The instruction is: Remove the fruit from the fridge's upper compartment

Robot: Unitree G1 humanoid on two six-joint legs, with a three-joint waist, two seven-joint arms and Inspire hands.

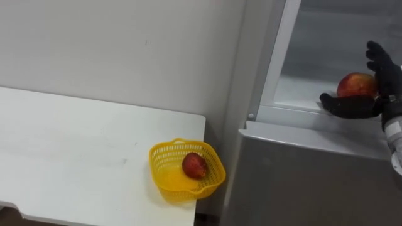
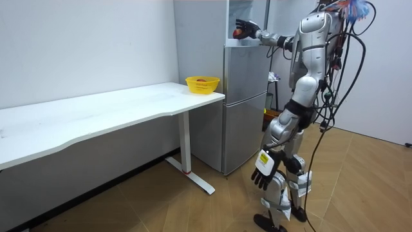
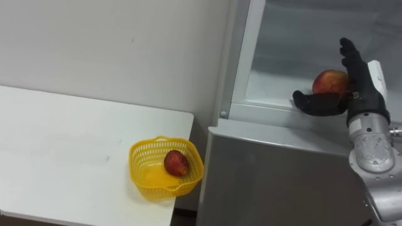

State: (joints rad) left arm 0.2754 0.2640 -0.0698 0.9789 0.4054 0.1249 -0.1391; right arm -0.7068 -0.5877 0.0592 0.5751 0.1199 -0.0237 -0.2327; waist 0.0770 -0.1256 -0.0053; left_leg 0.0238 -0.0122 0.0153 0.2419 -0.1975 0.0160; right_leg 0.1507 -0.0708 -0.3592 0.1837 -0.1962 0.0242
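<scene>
– Two red fruits are showing. Which one is the task's?

– The fruit beside the right hand. It is sitting at the front edge of the fridge's open upper compartment. The second fruit is lying in the yellow basket, which is standing on the table's corner, just beside the fridge.

– Is the hand holding it?

– No, it is beside it, fully open. The thumb is reaching under and across the front, while the fingers are rising beside the fruit. From this angle I am making out that the fruit is resting on the shelf.

– And the left hand?

– It is hanging by the thigh in the room view, with its fingers dangling loose and carrying nothing.

– Where is the robot standing?

– It is standing upright before the fridge, stretching its right arm out at shoulder height into the compartment.

– So how far along is it?

– I am judging it nearly done. The reach is looking done. The fruit is in the fridge.

– What is remaining?

– It is needing to leave the fruit on the shelf and draw the hand back out of the fridge.
</scene>
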